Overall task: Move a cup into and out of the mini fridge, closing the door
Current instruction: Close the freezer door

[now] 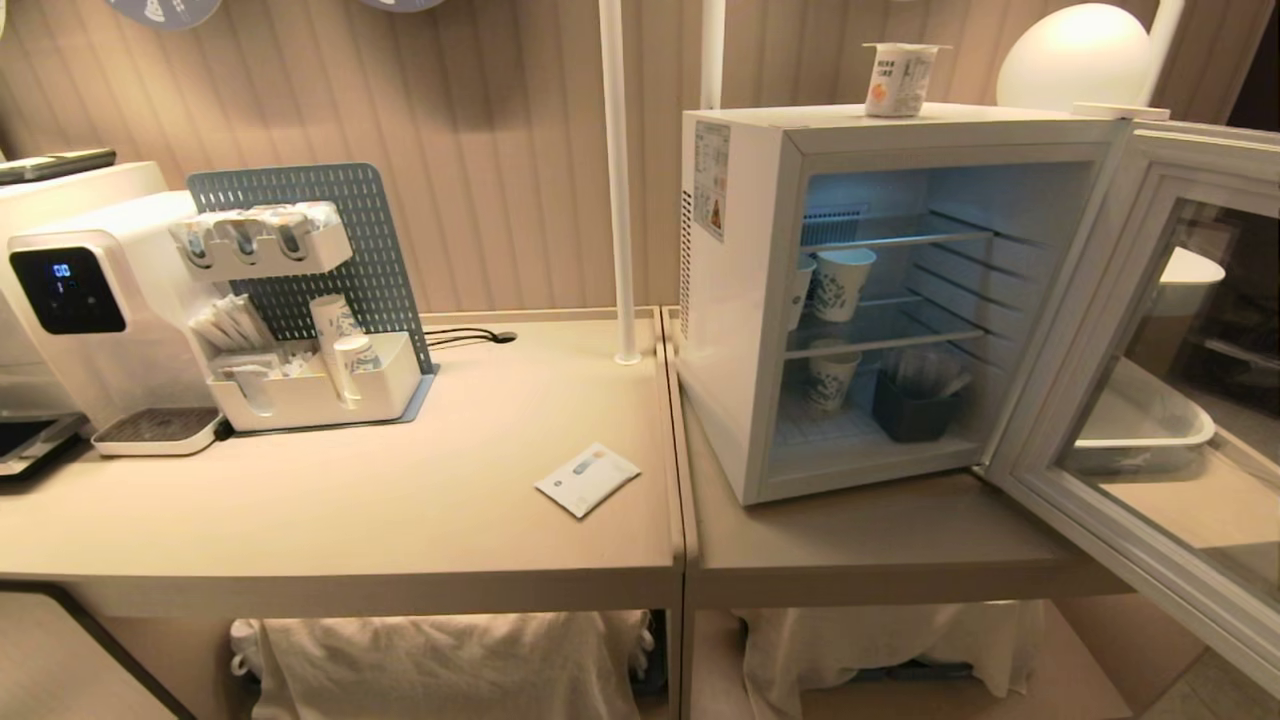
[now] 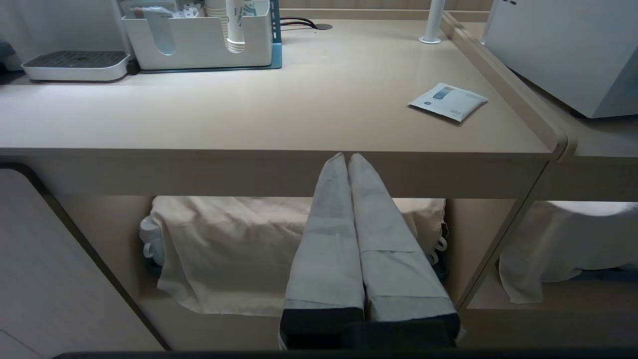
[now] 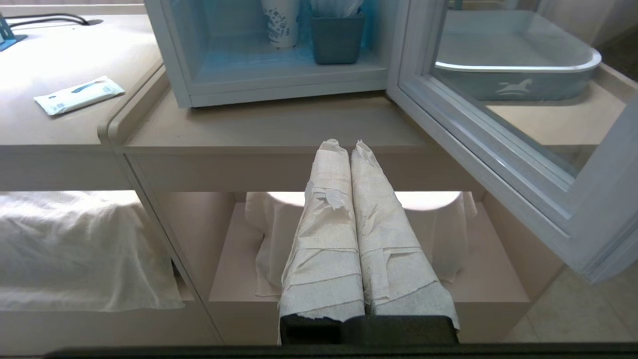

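Head view: the cup (image 1: 900,78) stands on top of the mini fridge (image 1: 740,300), outside it; the door (image 1: 1160,400) hangs wide open, giving access to the shelves. Neither arm shows.

Left wrist view: left tool (image 2: 347,158) clenched, empty, parked below the surface (image 2: 299,109) edge.

Right wrist view: right tool (image 3: 344,147) clenched, empty, low before the fridge; cup out of frame.

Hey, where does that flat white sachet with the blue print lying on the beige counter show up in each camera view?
Head view: the flat white sachet lies low and centre, on the beige counter, left of the white mini fridge.
Left wrist view: right of centre, near the counter's raised edge.
Right wrist view: far left.
Shared landmark: the mini fridge's white body, beside the sachet in all three.
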